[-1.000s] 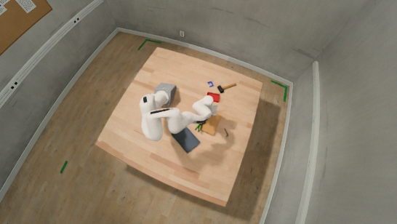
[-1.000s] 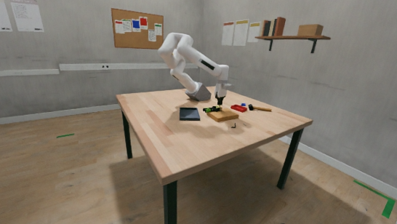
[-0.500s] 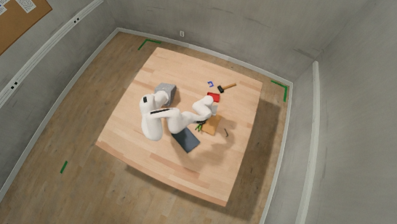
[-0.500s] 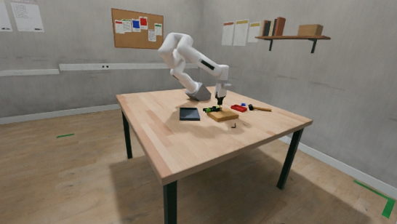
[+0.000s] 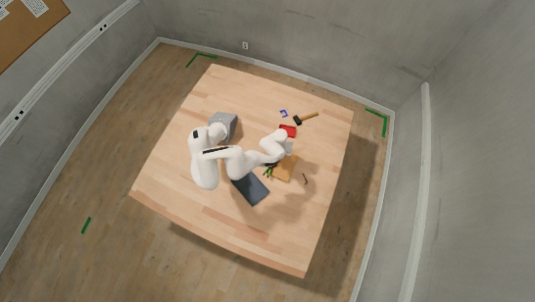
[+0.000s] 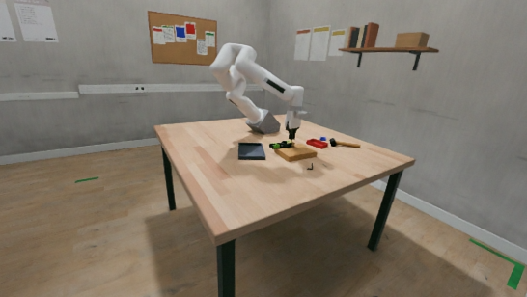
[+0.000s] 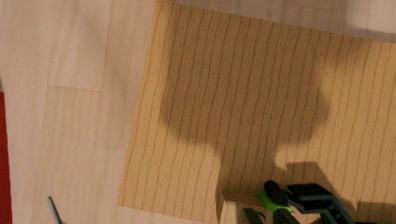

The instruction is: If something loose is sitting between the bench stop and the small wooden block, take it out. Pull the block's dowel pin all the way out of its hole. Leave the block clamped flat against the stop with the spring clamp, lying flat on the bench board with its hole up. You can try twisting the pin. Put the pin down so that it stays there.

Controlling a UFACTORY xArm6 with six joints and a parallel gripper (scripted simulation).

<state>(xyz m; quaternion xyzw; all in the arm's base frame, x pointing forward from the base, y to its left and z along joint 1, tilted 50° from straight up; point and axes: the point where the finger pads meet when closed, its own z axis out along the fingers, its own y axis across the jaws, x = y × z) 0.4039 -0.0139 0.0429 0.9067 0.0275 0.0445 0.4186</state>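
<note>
The bench board lies on the table and also shows in the top view and in the wrist view. The small wooden block sits at the board's back edge. The green and black spring clamp is on it, and the clamp is cut off by the wrist view's lower edge. My gripper points straight down just above the block and clamp. It is shut on the dowel pin, which is too small to see clearly. The fingers are out of the wrist view. The stop and the block's hole are hidden.
A dark flat tray lies left of the board. A red flat piece, a small blue part and a hammer lie to the right. A small dark tool lies in front. The arm's grey base stands behind.
</note>
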